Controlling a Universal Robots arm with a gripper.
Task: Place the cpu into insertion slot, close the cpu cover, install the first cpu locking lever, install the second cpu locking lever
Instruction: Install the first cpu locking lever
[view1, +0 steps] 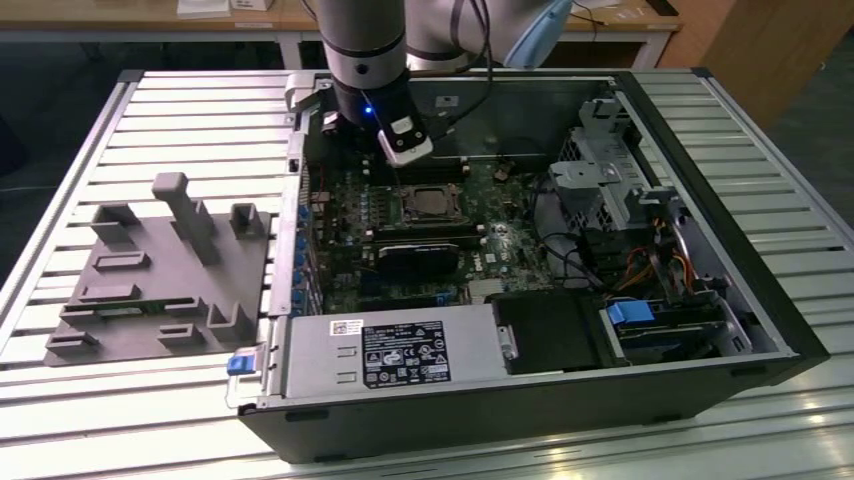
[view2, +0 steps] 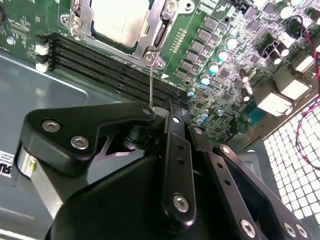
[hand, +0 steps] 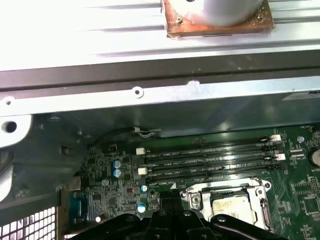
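Note:
The cpu lies in the insertion slot on the green motherboard, silvery top up, also seen as the cpu and the cpu. The cpu cover lies flat as a metal frame around the chip, seen too as the cpu cover. A thin wire locking lever stands up from the socket's corner and runs to my fingertips. My gripper hangs just above the socket's edge, shut on that lever's end. The same gripper hovers at the socket's far left corner.
Long black memory slots run beside the socket. A black heatsink block sits nearer the front, with the power supply in front of it. The drive cage and cables crowd the exterior view's right. A grey fixture lies outside the case.

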